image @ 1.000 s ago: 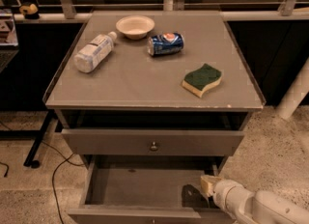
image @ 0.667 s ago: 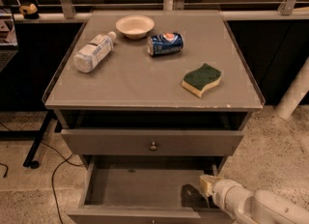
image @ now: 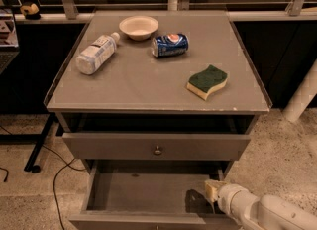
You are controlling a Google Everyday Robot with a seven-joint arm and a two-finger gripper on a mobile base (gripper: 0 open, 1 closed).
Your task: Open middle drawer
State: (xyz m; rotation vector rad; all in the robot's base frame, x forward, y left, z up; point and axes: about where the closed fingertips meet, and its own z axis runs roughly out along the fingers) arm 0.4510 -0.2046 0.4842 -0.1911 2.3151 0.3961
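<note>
Quick report from my remote session. On the far left I had a black cable (image: 57,179) trailing over the speckled floor beside the grey cabinet.

Up on the surface (image: 148,87), going left to right:
- a clear plastic bottle (image: 95,54) lay on its side near the left edge, cap pointing toward the back
- just past its cap sat a shallow cream bowl (image: 139,27), upright, at the back
- right beside the bowl was a blue soda can (image: 170,45), also tipped on its side
- well apart from those, toward the front right, was a sponge (image: 207,82), green side up, yellow underneath

Below the surface, the upper drawer (image: 114,146) showed its flat grey front with a small round knob (image: 157,150) at centre, and there was a dark gap above it. Under that, the middle drawer (image: 143,192) was pulled well out toward the camera. I could look straight down into its plain grey inside, and its front edge ran along the very bottom of my view.

The hand (image: 213,194) was at the right end of that open drawer, low over its floor and near the right wall, throwing a dark shadow just to its left. I honestly couldn't tell if the hand was open or closed from this angle. The white arm (image: 270,214) came in from the bottom right corner.
</note>
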